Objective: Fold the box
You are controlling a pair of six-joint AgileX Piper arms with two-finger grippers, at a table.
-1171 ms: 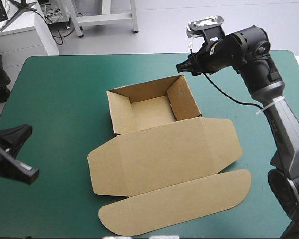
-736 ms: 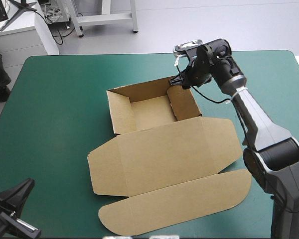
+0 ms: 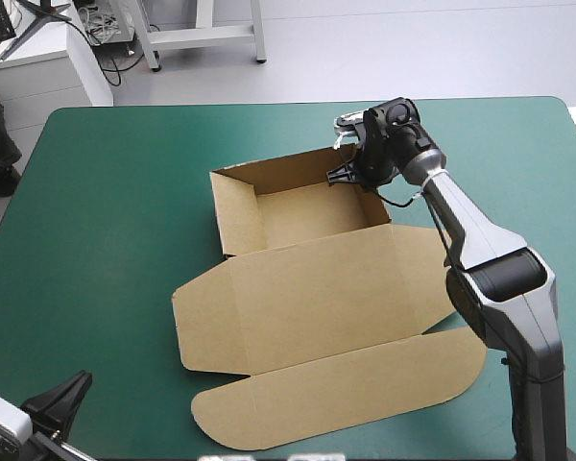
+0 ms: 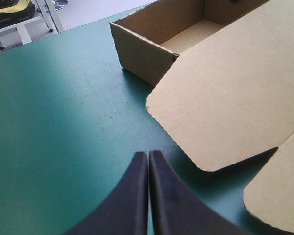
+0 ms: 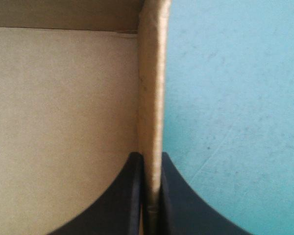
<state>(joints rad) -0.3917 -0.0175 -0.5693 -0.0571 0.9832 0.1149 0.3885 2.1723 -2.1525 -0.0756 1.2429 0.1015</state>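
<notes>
Brown box [image 3: 307, 288] near the middle of the teal-green bench [image 3: 115, 211]. It forms an open tray [image 3: 298, 213] toward the far edge, with the lid [image 3: 317, 293] lying flat toward the near edge. The right gripper [image 5: 149, 155] grasps the tray's right side wall [image 5: 152, 88] from above, near the far corner, one black finger inside and one outside. The wall's top edge looks folded over. The left gripper [image 4: 148, 155] is clenched on nothing, over bare bench near the lid's left flap.

The step in hand appears to be sliding the box to the right. It probably calls for a firm pinch on the wall and a level sideways pull, so the light tray and its lid slide together.
</notes>
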